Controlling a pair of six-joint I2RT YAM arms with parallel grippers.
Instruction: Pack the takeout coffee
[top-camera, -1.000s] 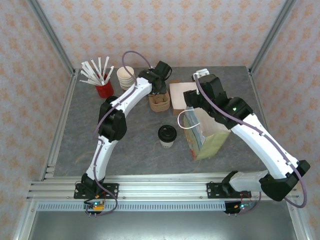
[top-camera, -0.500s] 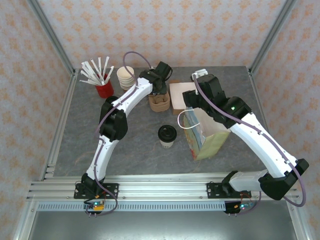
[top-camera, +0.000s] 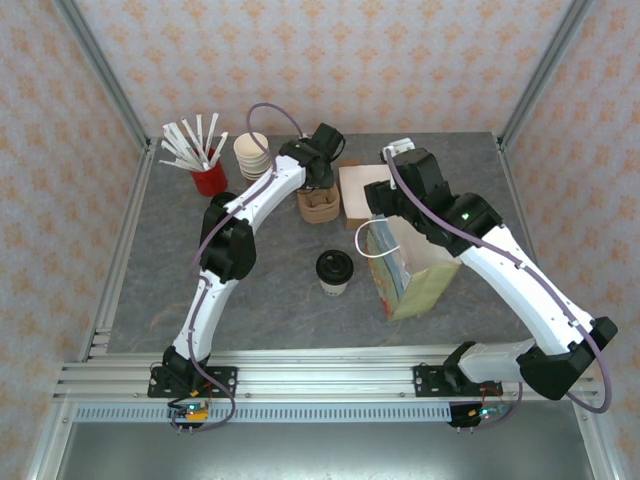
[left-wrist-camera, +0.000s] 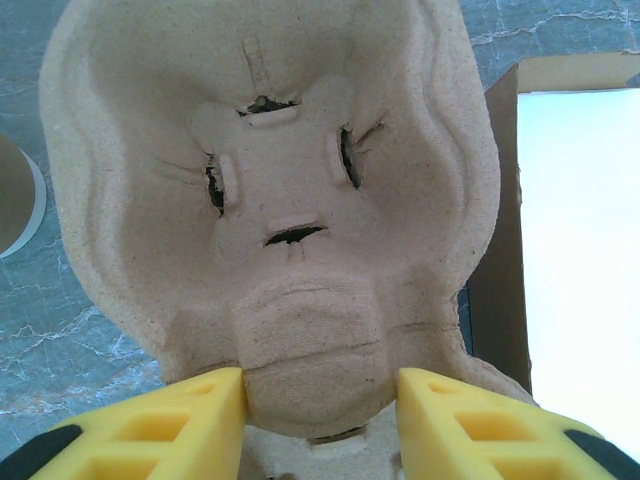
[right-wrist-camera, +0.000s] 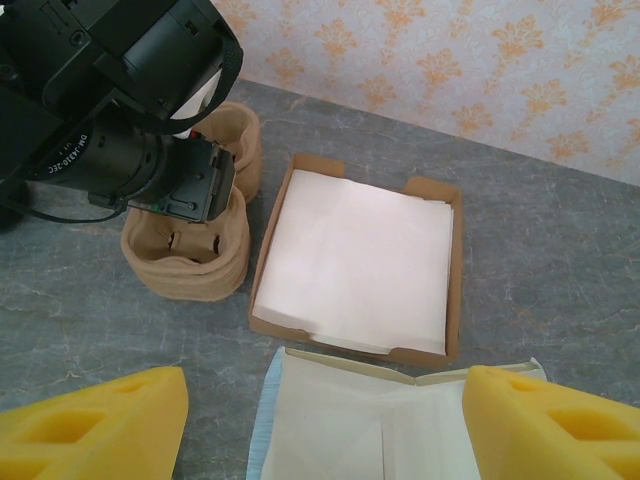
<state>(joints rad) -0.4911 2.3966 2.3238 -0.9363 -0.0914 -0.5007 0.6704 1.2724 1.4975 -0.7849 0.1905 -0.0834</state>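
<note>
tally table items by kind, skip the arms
Cream paper cup, black lid: 1
Pale green paper bag: 1
Cardboard tray of white napkins: 1
Stack of brown pulp cup carriers: 1
Stack of lidless cream cups: 1
Red cup of white straws: 1
Total: 6

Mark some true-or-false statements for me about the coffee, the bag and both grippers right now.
1. The cream paper coffee cup with the round black plastic lid stands on the grey table, outside the pale paper bag. True.
2. The right gripper is clamped on the bag's white handle. False: its yellow fingers stand wide open, either side of the bag's open mouth.
3. The left gripper has its fingers flanking one end of the moulded brown pulp cup carrier. True.
4. The brown cardboard tray is empty. False: it holds a stack of white napkins.
</note>
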